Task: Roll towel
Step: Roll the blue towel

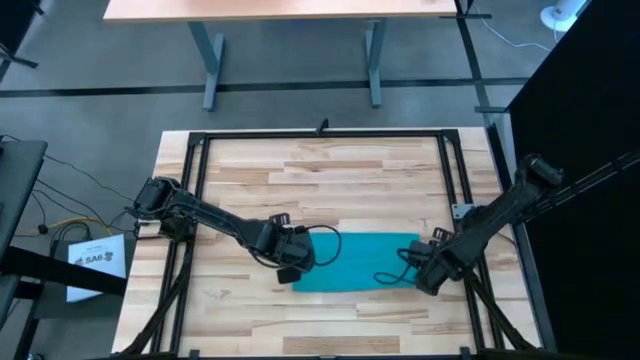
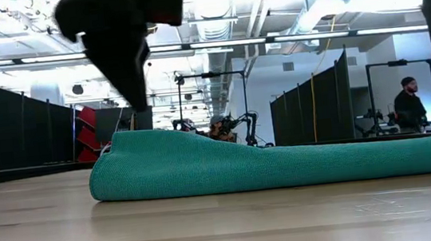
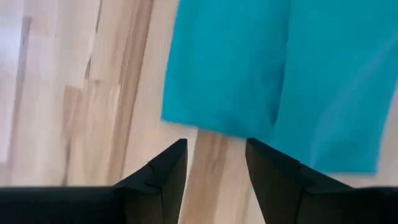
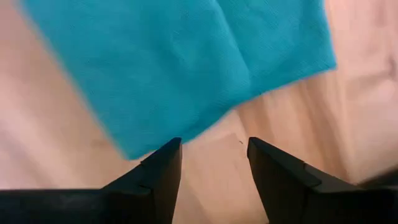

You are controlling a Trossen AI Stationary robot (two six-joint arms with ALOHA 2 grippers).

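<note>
The teal towel (image 1: 360,262) lies on the wooden table (image 1: 330,180) as a long band running left to right, folded over itself. In the low view its left end (image 2: 113,175) is a thicker, rounded bulge. My left gripper (image 1: 296,264) hangs open over the towel's left end. The left wrist view shows its fingers (image 3: 216,168) above bare wood just off the cloth's edge (image 3: 211,127). My right gripper (image 1: 425,272) hangs open at the towel's right end. Its fingers (image 4: 214,165) point down over bare wood beside a towel corner (image 4: 134,149).
Black frame rails (image 1: 195,190) run along the table's left, right and far sides. A dark cable (image 1: 390,275) loops over the towel near my right gripper. Bare wood lies on the far side of the towel. A person (image 2: 410,104) stands in the room behind.
</note>
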